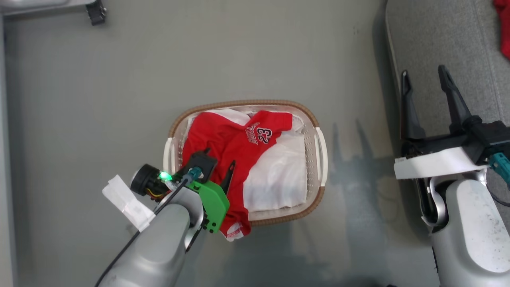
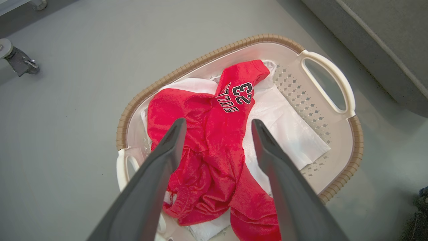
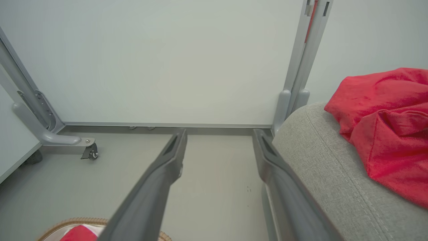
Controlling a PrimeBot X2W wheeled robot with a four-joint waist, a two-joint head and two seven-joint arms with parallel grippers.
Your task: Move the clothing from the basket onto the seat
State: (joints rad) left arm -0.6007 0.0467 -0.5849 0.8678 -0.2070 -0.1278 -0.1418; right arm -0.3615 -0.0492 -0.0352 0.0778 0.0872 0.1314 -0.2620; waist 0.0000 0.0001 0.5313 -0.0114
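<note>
The red shirt marked 23 [image 1: 223,139] lies crumpled in the basket [image 1: 247,103] at the middle of the head view. It rests on a white sheet [image 1: 279,175], and one hem spills over the basket's lower rim towards the floor [image 1: 119,79]. A second red garment [image 1: 503,24] already lies on the seat [image 1: 438,36] in the upper right corner.

The left pincer [image 1: 218,167] hovers over the lower left part of the shirt, fingers apart and holding nothing. In the left wrist view red cloth fills the gap between the two tips, but I cannot tell whether they touch it. The right pincer [image 1: 424,71] is at the right of the head view over the seat's edge, also apart and empty.

The likeliest fault is taking the sheet along with the shirt. It lies directly beneath, so a deep pinch would probably gather both layers. A shallow pinch on one loose fold may slip once the shirt's weight comes on it.

The hem hanging over the rim could catch there and drag or tip so light a basket. A fingertip driven too low might jam in the perforated wall or strike the handle at the basket's left end.

On the way over, trailing cloth could fall on the bare floor between basket and seat. The right arm also stands close to that path.
</note>
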